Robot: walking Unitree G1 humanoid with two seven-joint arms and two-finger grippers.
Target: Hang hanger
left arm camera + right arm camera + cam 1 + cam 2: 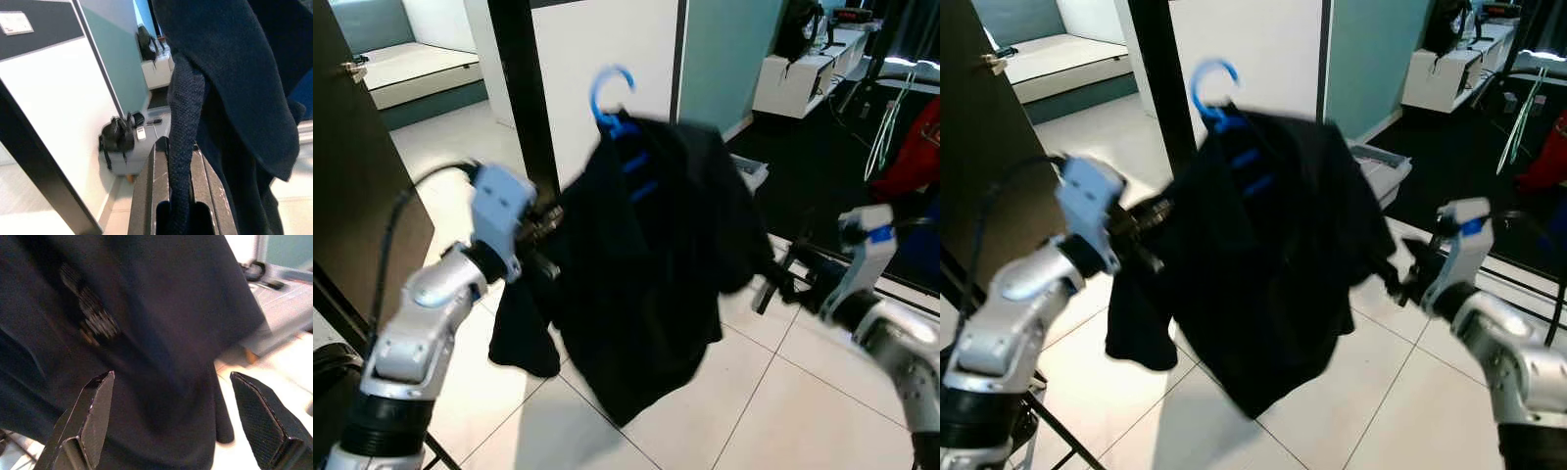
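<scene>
A dark navy garment [646, 274] hangs on a blue hanger whose hook [607, 93] sticks up above the collar, held in the air over the tiled floor. My left gripper [546, 230] is at the garment's left shoulder, and in the left wrist view its fingers [146, 196] are shut on a fold of the dark knit fabric [188, 112]. My right gripper [773, 284] sits at the garment's right edge. In the right wrist view it [171, 377] stands open, with the cloth [146, 308] just beyond its fingertips.
A black upright post [524, 88] and a white wall panel [607, 39] stand right behind the hanger. A dark door [352, 196] is at my left. A low grey box [1381, 166] lies by the teal wall, and a white cabinet [793, 83] stands at the back right.
</scene>
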